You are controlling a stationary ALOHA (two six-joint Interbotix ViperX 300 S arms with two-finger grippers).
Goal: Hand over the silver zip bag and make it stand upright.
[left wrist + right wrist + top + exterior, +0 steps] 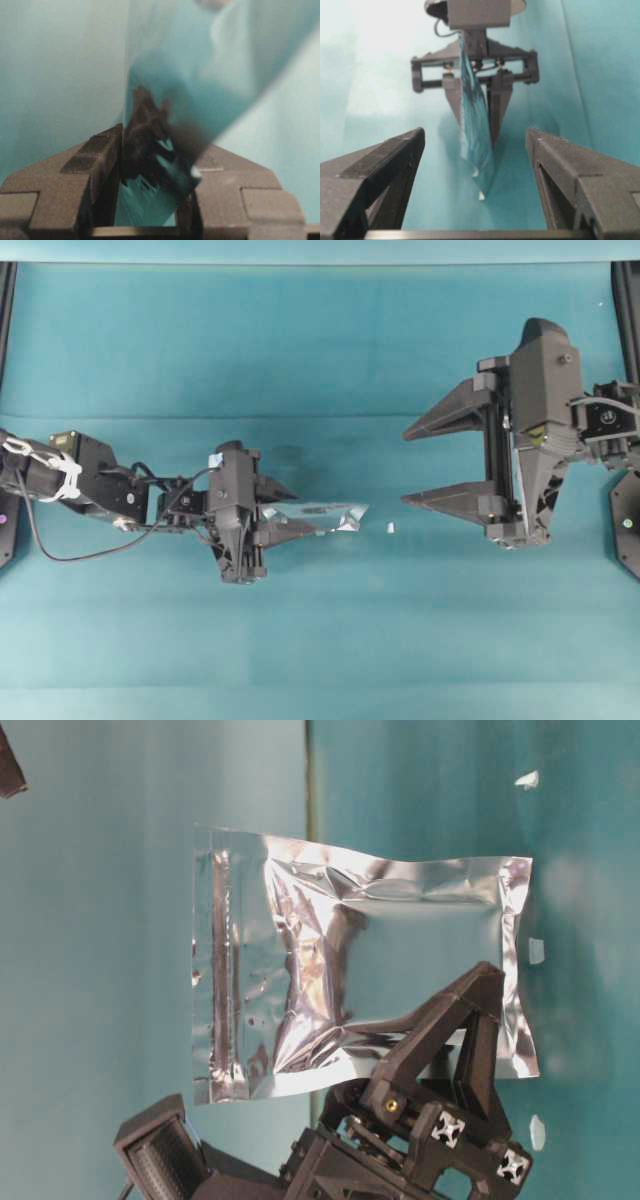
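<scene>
The silver zip bag (330, 517) is a shiny crinkled foil pouch, seen edge-on from overhead. My left gripper (287, 508) is shut on its left end and holds it out toward the right arm. In the table-level view the bag (370, 940) shows its broad face with the zip strip along one side, and the left gripper (480, 990) pinches one edge. In the left wrist view the foil (200, 60) runs up from between the fingers (100, 155). My right gripper (405, 468) stands wide open, well above the bag's free end. Its fingers (395, 160) frame the bag (476, 135) without touching it.
A tiny white speck (391, 528) lies on the teal table cloth (320, 640) between the bag's tip and the right gripper's lower finger. Dark frame posts (8, 360) stand at the left and right edges.
</scene>
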